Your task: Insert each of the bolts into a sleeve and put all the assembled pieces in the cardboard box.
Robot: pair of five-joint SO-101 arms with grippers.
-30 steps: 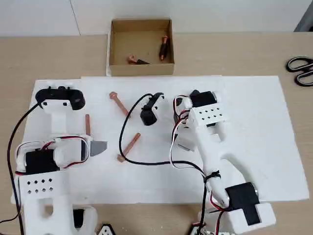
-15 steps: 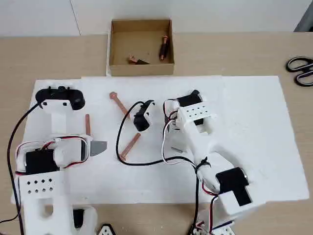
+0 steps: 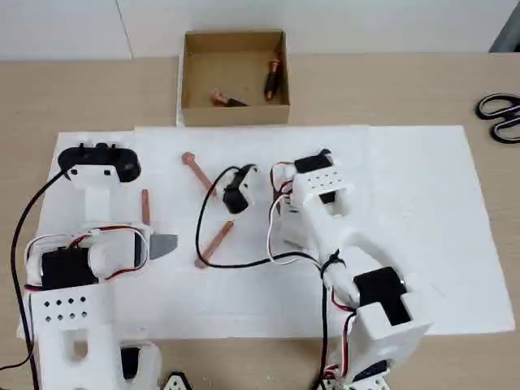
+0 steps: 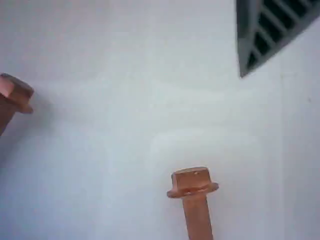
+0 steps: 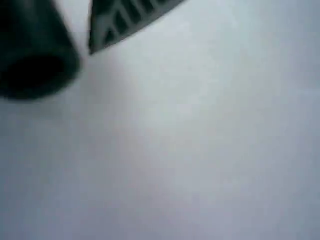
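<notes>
Right pincer (image 5: 107, 27) — ridged — beside black tubular sleeve (image 5: 32, 65).

A light wooden table (image 3: 406, 89) spans the high view. A large white sheet (image 3: 422, 211) lies flat over its middle, with bare wood showing along the far side and at both ends. Behind the table's far edge stands a plain white wall (image 3: 341, 24) with 1 faint slanting seam near its left part. 1 pair of black-handled scissors (image 3: 497, 116) lies on the bare wood at the right edge. The light is soft and even, the shadows faint
</notes>
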